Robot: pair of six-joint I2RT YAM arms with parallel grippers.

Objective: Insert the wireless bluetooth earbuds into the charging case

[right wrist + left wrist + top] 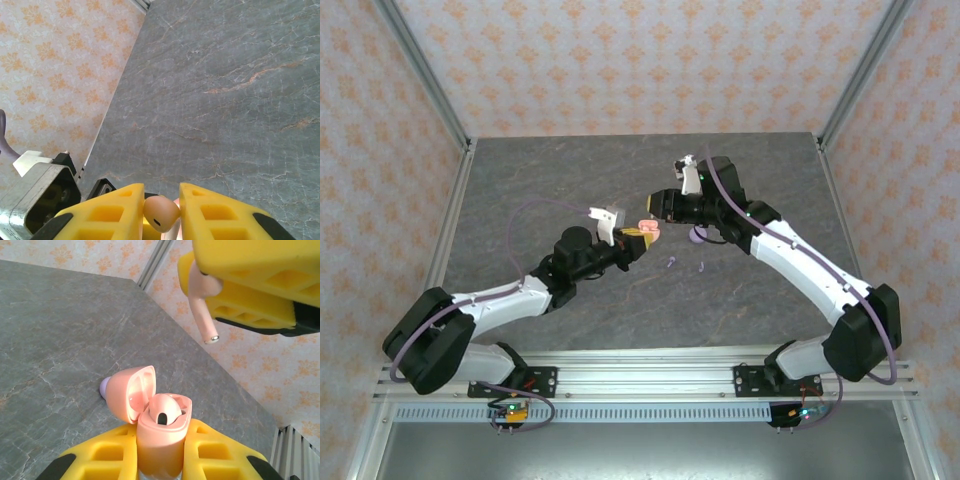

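Note:
My left gripper is shut on a salmon-pink charging case, held upright with its lid swung open. One pink earbud sits in a slot of the case. My right gripper is shut on a second pink earbud. From the left wrist, that earbud hangs stem-down from the right fingers, above and to the right of the case and apart from it. From above, both grippers meet over mid-table at the pink case.
A lilac round case rests on the grey table under the right arm. Its edge peeks out behind the pink lid. Two small lilac earbuds lie on the table just in front of the grippers.

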